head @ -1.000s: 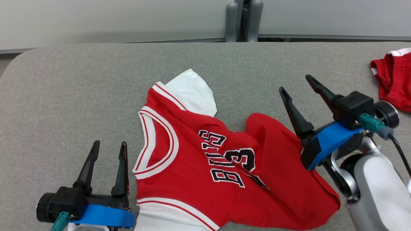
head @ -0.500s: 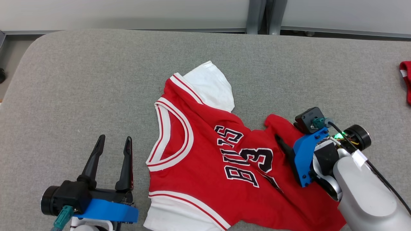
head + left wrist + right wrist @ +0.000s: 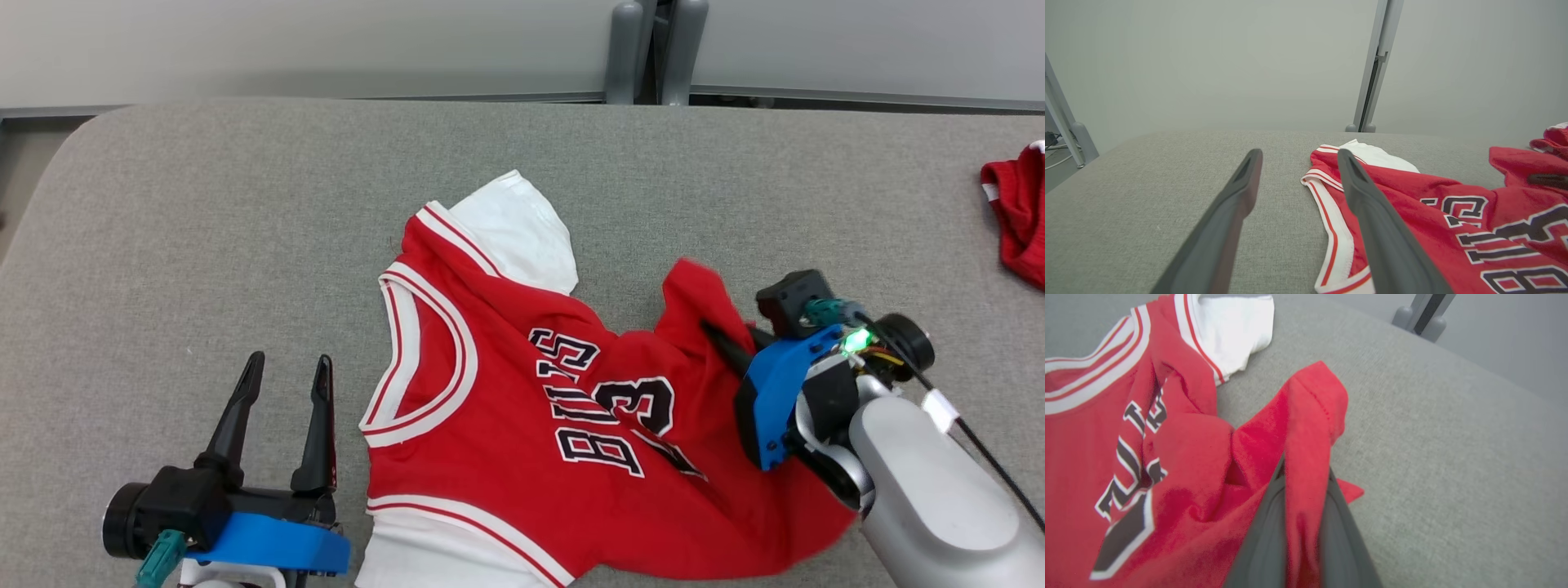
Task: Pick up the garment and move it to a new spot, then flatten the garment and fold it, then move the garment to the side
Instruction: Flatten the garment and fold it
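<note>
Jersey point(image 3: 522, 425) lies crumpled on the table point(image 3: 204, 245), from centre to right, with its white-trimmed opening towards my left gripper point(image 3: 286, 366). A second ago my right gripper point(image 3: 722, 343) hung above the right edge with its jaws wide. Now it has dropped onto the cloth and closed, and the right wrist view shows a ridge of red fabric pinched between the two fingers. I judge the pick made on that side, so the lift to a new spot can start. The left jaws stand open as before, just beside the trim, holding nothing. With only one pinch, I expect the rest to drag and bunch. Another red garment point(image 3: 1016, 220) sits far right, well apart.
</note>
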